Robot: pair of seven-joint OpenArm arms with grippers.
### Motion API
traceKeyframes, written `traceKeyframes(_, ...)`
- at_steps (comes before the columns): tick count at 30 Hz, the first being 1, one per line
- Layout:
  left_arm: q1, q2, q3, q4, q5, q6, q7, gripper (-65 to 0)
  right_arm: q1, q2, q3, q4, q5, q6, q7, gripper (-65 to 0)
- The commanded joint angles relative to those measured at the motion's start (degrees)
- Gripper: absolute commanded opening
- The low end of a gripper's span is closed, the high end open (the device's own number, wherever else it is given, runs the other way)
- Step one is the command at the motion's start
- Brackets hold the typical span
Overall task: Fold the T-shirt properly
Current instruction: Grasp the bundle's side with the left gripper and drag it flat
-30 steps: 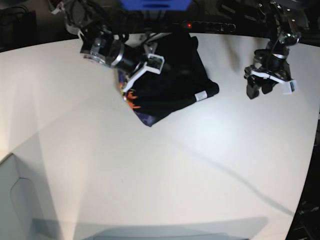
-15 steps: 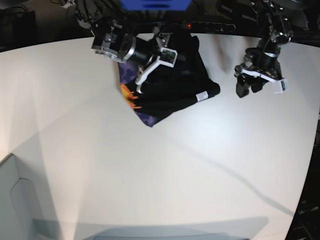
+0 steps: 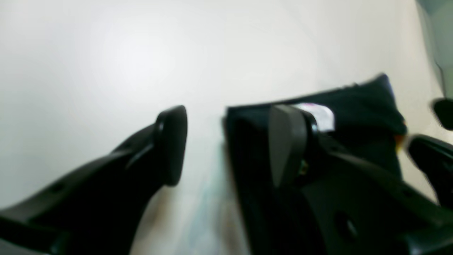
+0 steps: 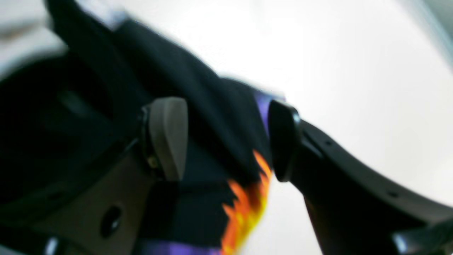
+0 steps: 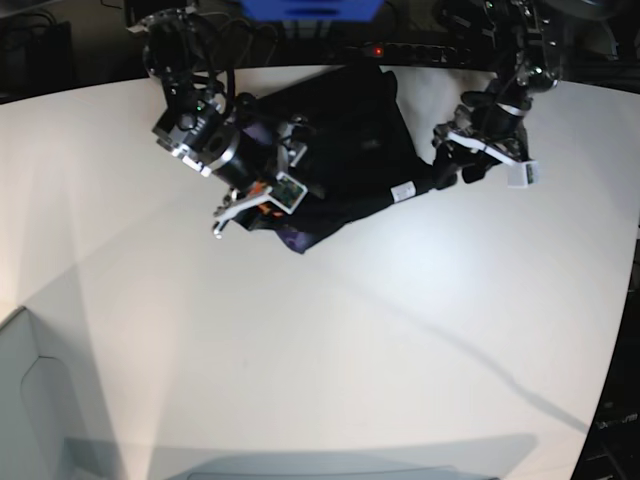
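Folded T-shirt (image 5: pixel 345 150) lies at the worktop's (image 5: pixel 300 340) far edge; both claws, right (image 4: pixel 226 141) and left (image 3: pixel 226 141), gape empty beside it, likely to tidy its edges.

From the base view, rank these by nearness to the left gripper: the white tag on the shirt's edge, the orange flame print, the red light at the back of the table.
Measured from the left gripper, open beside the T-shirt:
1. White tag, on the shirt's edge just beside the gripper.
2. Red light, at the back edge, beyond the shirt.
3. Orange flame print, across the shirt, under the right gripper.
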Motion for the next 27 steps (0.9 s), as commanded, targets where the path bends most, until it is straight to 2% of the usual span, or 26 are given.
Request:
traceKeyframes(1,-0.3,-0.4,0.7,0.7,-0.2,0.0,-1.2,-29.3,0.3,-0.4,0.6,1.0,1.1,0.2,1.9,-28.5)
traceKeyframes(4,-2.9,-0.4,3.0,-1.9,-0.2,0.0,-1.2,-29.3,-0.1,-0.4,2.3,1.0,1.1,0.2,1.9,-28.5)
traceKeyframes(11,-12.8,-0.4,7.2,-15.6,-0.2,0.0,-1.2,-29.5,-0.4,-0.5,7.2,1.0,1.0,0.2,1.9,-28.5)
traceKeyframes(19,-28.2,-0.4,16.0,-30.6,-0.2,0.0,-1.8,-29.4,-0.4,-0.6,12.4,0.8,1.0,0.2,1.8,-28.5)
traceKeyframes(22,-33.8,1.1,18.7,-36.2,-0.2,0.0,-1.8,-29.4,-0.4,-0.9,14.7,0.8,1.0,0.2,1.2,-28.5)
traceKeyframes(25,-36.5,1.9,19.1,-36.4,-0.7,0.0,-1.1,-29.4,0.3,-2.6,18.7,0.8,1.1,0.2,-1.7,-28.5)
traceKeyframes(27,-36.6,1.9,19.1,-31.8,-0.7,0.0,-1.1,-29.4,0.4,-3.5,21.0,0.9,1.1,0.2,-2.1,-28.5)
